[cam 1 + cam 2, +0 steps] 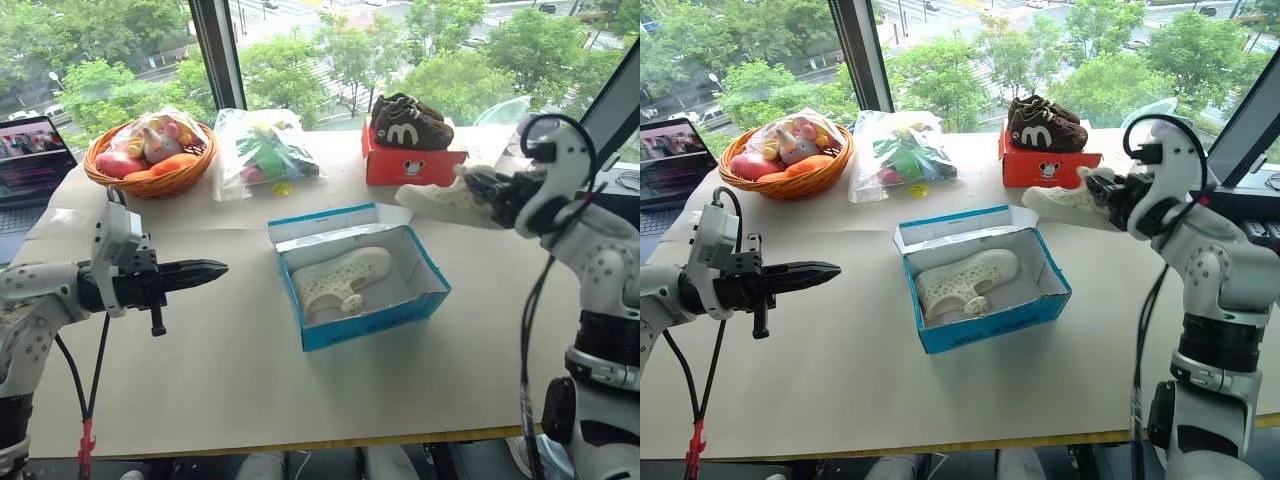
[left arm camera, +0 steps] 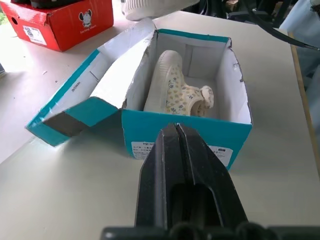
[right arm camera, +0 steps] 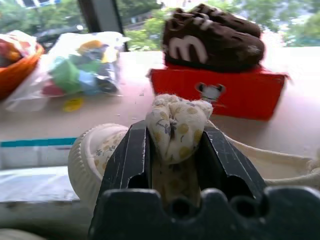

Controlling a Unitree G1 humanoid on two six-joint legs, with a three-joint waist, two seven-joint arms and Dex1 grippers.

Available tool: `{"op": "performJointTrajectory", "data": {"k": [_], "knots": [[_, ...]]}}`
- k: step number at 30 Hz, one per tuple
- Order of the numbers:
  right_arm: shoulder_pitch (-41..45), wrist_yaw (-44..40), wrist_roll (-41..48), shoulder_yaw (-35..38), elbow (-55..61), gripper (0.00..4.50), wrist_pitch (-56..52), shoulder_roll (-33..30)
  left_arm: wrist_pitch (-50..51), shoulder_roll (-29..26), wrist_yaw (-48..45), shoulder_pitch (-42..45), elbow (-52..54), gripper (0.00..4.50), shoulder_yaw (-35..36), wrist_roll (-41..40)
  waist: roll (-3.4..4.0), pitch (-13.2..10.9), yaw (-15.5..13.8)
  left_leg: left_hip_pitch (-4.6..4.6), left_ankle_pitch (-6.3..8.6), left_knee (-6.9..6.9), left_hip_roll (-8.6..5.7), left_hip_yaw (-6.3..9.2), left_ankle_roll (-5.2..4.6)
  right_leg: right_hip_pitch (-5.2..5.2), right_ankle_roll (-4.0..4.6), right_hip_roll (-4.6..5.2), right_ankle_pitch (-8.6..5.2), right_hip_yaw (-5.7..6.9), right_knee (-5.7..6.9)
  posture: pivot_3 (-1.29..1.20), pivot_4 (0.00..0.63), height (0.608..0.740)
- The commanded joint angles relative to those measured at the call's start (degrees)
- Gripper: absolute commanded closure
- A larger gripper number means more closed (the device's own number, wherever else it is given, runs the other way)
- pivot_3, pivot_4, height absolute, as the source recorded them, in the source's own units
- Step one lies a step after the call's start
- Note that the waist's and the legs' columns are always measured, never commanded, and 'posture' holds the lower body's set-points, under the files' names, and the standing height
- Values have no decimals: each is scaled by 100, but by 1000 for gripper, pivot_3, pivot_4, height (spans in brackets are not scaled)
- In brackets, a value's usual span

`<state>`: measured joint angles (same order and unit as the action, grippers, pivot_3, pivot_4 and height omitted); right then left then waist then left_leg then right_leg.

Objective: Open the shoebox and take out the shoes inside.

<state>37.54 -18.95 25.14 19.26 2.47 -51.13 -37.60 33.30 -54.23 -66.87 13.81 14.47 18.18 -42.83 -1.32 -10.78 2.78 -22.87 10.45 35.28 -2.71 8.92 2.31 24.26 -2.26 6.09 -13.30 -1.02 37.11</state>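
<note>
The blue shoebox [image 1: 372, 324] stands open mid-table, its lid flap [image 2: 100, 85] folded back. One cream shoe [image 1: 340, 280] lies inside on the white lining. The other cream shoe [image 1: 440, 200] hangs in the air to the right of the box, in front of the red box. My right gripper [image 1: 482, 196] is shut on that shoe's bow-like strap [image 3: 175, 122], which is pinched between the two black fingers. My left gripper [image 1: 216, 268] hovers level to the left of the shoebox, fingers shut with nothing in them, pointing at the box's near wall [image 2: 185, 137].
A red-orange box [image 1: 412, 162] with dark brown shoes [image 1: 410, 122] on top stands at the back right. A wicker basket [image 1: 150, 182] of toys, a clear bag of toys [image 1: 262, 150] and a laptop [image 1: 30, 155] line the back left. Bare table lies in front of the shoebox.
</note>
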Motion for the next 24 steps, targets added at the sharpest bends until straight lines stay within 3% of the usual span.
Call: {"op": "performJointTrajectory", "data": {"k": [1, 11, 19, 24], "knots": [[-216, 425, -552, 251, -62, 3085, 787, -130, -59, 13, 13, 82, 131, 4500, 71, -66, 0, 0, 12, 0, 0, 0, 0, -2, 0, 0, 0, 0, 0, -2, 0, 0, 150, 740], [-846, 704, -1248, -71, -596, 3085, 1243, -58, -64, 32, -52, 222, 59, 4500, -69, -54, 1, -1, 35, 3, -1, 2, 0, -9, -2, -5, 0, 0, 0, -8, -1, 0, 150, 740], [-1323, 343, -997, -241, -322, 3085, 469, 44, -127, 66, -58, 113, 89, 4500, -58, -14, 1, 0, 46, 15, -2, 3, 2, -10, -3, -18, -24, -1, -14, -9, 0, 0, 150, 740], [-1376, 147, -932, -222, -117, 1760, 124, -128, -137, 92, -46, 110, 121, 4500, -80, -21, 0, 0, 52, 17, -1, 3, 4, -10, -3, -21, -24, -4, -14, -9, -1, 0, 150, 740]]}}
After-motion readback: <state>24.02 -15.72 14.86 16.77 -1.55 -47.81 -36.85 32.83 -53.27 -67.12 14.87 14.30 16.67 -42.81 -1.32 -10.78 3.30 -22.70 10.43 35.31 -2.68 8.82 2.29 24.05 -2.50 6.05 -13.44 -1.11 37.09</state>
